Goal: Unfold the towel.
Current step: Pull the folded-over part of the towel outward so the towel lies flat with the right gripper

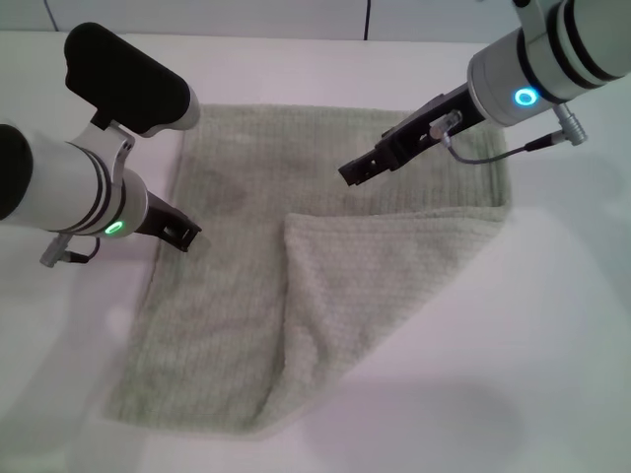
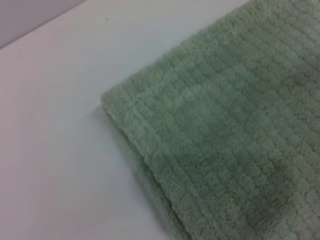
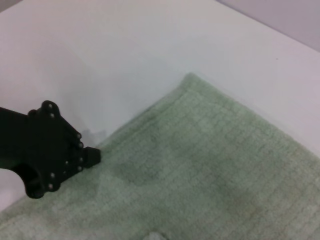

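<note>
Looking down from the head, we see the towel (image 1: 296, 286) on the white table (image 1: 552, 355), one corner folded over. Our left gripper (image 1: 182, 234) hovers at its left edge, our right gripper (image 1: 357, 169) above its far part; the left is shut; whether the right is parted, we cannot tell. The left wrist view shows a towel corner (image 2: 225, 140); the right wrist view perhaps the left gripper (image 3: 50, 150) at the towel (image 3: 210, 170) edge.

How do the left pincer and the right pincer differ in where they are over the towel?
The left pincer is at the left edge of the towel, where cloth meets the white table; the right pincer is above the towel's far middle part. The left pincer points toward the robot's right, the right pincer toward its left. Neither holds cloth.
</note>
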